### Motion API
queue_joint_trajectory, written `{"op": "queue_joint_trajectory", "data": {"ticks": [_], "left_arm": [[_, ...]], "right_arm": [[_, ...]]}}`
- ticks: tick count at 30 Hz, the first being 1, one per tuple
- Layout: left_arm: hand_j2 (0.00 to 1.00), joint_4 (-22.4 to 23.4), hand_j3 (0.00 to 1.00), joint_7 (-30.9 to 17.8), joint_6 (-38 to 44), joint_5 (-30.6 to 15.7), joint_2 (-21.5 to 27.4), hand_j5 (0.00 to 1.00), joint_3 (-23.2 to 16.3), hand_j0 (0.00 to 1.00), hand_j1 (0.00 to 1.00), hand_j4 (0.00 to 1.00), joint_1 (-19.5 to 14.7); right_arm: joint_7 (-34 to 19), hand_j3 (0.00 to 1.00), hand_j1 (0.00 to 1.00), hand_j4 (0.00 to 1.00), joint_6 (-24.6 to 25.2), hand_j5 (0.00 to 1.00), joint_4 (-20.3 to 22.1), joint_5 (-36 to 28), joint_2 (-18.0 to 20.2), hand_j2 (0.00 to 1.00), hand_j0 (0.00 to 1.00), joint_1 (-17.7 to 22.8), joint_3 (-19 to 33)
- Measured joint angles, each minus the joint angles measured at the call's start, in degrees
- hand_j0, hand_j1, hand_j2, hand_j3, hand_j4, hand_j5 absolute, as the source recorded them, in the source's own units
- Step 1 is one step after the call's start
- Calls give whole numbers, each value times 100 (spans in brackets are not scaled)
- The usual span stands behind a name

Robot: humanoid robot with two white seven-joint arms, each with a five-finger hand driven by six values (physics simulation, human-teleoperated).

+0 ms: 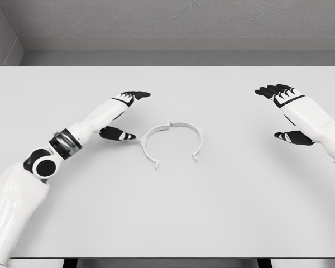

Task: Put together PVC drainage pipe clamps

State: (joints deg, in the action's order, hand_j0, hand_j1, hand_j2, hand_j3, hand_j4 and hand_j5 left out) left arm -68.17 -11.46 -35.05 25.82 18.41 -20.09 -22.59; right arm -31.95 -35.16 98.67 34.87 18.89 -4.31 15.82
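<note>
With the thin white plastic C-shaped pipe clamp [173,142] lying mid-table, its gap at six o'clock, the open, empty left hand [123,114] at its nine o'clock should pinch the near arc, while the right hand [287,111], open and empty at three o'clock, waits.

We are looking at a bare simulated test space rather than a lived-in room: everything is rendered in flat greys and whites. A plain white bench [167,212] fills most of the view, and behind it a grey textured wall [184,19] meets a grey floor strip [184,58]. We see no furniture or fittings that mark it as a home or workshop.
</note>
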Motion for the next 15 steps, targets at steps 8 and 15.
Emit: {"op": "queue_joint_trajectory", "data": {"ticks": [8,15], "left_arm": [[100,-8,100,15,0,-61,542,100,18,100,100,100,-211],[100,-1,100,25,0,-57,980,100,15,100,100,100,-211]], "right_arm": [[-12,100,100,100,3,100,21,59,153,100,100,-457,-857],[-9,100,100,100,2,100,-162,626,193,100,100,-1002,-1482]]}}
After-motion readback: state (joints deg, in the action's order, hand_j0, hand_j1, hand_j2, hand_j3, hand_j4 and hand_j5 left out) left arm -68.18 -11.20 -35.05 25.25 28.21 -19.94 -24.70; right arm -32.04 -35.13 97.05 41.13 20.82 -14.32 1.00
